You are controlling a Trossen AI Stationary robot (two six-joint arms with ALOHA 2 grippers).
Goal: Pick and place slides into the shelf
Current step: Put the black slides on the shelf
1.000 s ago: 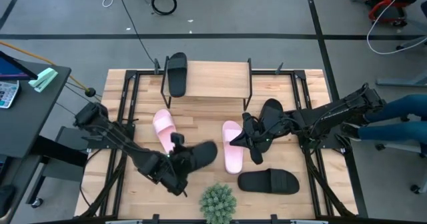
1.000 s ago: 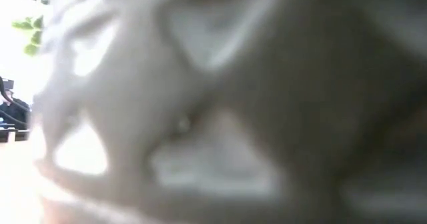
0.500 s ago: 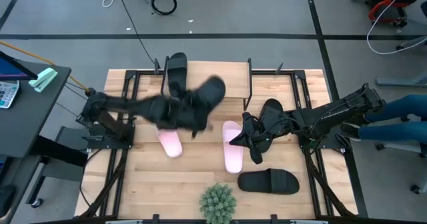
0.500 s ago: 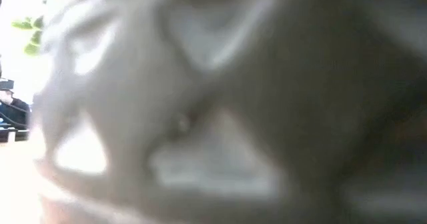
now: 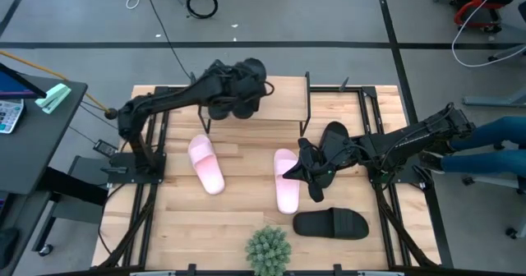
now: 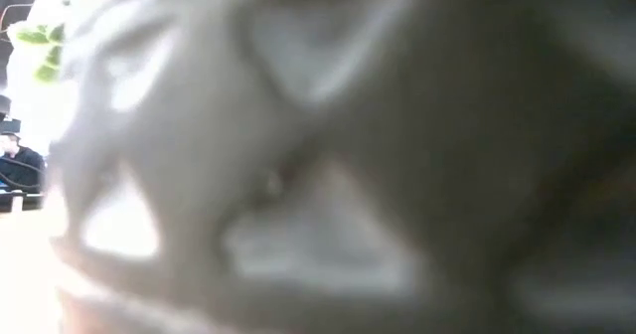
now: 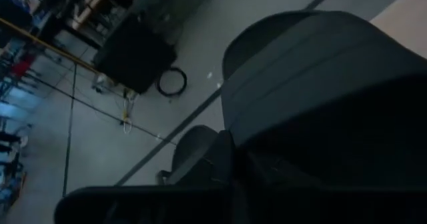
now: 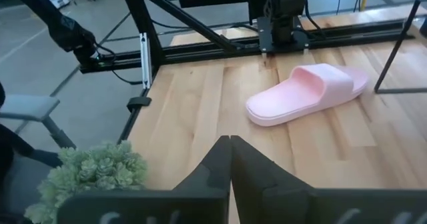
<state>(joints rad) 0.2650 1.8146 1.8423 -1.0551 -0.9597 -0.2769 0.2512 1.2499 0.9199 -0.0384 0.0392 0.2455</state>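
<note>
My left gripper (image 5: 233,85) is shut on a black slide (image 5: 251,72) over the far left part of the shelf (image 5: 279,99). This slide fills the right part of the left wrist view (image 7: 320,77). A second black slide (image 5: 217,110) lies on the plank, partly under the arm. My right gripper (image 5: 308,171) is shut and empty beside a pink slide (image 5: 286,186) on the table. A third black slide (image 5: 333,138) lies under the right arm. A fourth black slide (image 5: 330,223) lies near the front, and another pink slide (image 5: 205,165) lies at centre left. My left gripper holds the black slide about its middle, coming level from the table's left. The gripper itself hides the place of contact. The slide sticks out beyond the fingers over the shelf; whether it touches the plank I cannot tell.
A small green plant (image 5: 268,250) stands at the table's near edge and also shows in the right wrist view (image 8: 93,174). The shelf's black wire legs (image 5: 308,103) stand on the far half of the table. A blurred grey shape fills the low view.
My left gripper has gone up and toward the table's far edge, from beside the plant to over the shelf. It has carried the black slide along, lifted clear of the table.
</note>
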